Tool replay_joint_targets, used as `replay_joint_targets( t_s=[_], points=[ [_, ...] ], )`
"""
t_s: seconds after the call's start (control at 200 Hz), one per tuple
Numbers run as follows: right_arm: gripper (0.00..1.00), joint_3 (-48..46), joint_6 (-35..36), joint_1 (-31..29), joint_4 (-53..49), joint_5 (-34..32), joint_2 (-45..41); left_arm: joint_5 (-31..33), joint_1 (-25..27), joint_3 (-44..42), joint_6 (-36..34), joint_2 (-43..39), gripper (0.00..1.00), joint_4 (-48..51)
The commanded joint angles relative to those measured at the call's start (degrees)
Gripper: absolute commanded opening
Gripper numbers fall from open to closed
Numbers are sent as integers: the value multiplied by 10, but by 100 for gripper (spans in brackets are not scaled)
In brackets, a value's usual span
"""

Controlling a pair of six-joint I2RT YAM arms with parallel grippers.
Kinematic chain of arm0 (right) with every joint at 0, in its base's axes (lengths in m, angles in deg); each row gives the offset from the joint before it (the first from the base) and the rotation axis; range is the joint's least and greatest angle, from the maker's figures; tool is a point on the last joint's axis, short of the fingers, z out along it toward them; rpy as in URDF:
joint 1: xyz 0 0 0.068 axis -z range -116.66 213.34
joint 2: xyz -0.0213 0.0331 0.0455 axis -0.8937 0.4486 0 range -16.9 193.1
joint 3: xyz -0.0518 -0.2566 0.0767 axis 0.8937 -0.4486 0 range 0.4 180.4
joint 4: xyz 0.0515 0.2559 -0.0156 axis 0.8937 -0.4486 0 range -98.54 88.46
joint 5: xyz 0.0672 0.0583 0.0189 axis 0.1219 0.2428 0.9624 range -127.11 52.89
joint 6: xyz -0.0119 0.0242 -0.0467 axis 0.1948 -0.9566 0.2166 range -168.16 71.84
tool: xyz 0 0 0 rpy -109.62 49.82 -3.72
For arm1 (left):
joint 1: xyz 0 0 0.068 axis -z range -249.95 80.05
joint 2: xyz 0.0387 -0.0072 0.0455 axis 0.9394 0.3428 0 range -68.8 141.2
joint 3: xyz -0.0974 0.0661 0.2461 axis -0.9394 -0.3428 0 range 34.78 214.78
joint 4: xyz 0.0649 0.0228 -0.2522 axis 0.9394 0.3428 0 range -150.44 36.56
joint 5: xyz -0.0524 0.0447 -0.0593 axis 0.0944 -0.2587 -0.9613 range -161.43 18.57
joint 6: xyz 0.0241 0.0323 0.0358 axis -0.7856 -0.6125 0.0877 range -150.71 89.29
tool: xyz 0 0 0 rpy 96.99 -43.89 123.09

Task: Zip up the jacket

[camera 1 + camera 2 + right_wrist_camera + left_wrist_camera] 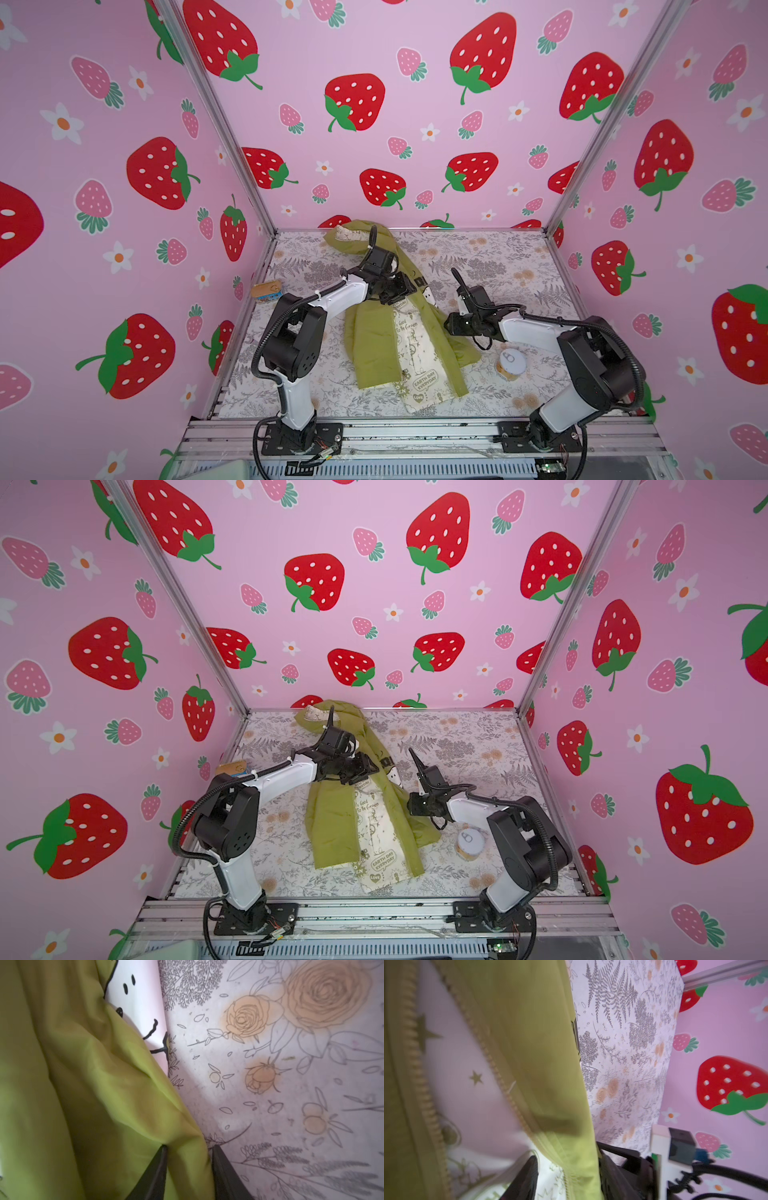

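Note:
The olive-green jacket (374,345) (332,825) lies unzipped in the middle of the floral table, its pale printed lining showing down the front. My left gripper (395,293) (361,771) is at the jacket's upper front. In the left wrist view this gripper (569,1176) is closing on the green front edge with its zipper teeth (500,1076); the other row of teeth (421,1084) runs apart from it. My right gripper (448,325) (411,805) is at the jacket's right edge, below a cartoon dog patch (135,1001). That gripper (189,1159) is closing on a fold of green cloth (83,1084).
A small tin can (510,365) (471,843) stands just in front of the right arm's forearm. A small brown and blue box (266,291) (232,767) sits at the table's left edge. Strawberry-print walls close in three sides.

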Motion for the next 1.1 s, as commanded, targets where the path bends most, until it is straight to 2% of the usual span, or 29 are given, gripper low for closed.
replay_joint_targets(
  t_s=[0.0,0.07,0.12,0.205,0.445,0.615,0.79,0.935,1.08,1.095],
  points=[
    [25,16,-6,-1,14,14,17,3,-13,7,-10,5,37,-10],
    [8,27,-6,2,13,18,14,0,-26,6,-13,1,27,-13],
    [1,34,-5,6,10,21,10,-1,-36,3,-17,-3,17,-10],
    [0,52,2,13,-1,22,-4,-4,-55,-3,-22,-12,0,-7],
    [0,112,28,47,-60,-5,-51,-3,-104,-11,-53,-16,0,14],
    [0,191,54,67,-122,-74,-66,-11,-129,-21,-59,-5,0,7],
    [0,265,55,91,-169,-143,-53,-14,-141,-18,-69,4,0,10],
    [0,289,41,99,-198,-208,-30,-17,-153,-16,-73,12,0,12],
    [0,289,38,100,-203,-200,1,-26,-164,-17,-75,4,0,18],
    [3,288,38,100,-203,-199,2,-26,-165,-17,-75,1,0,19]
  ],
)
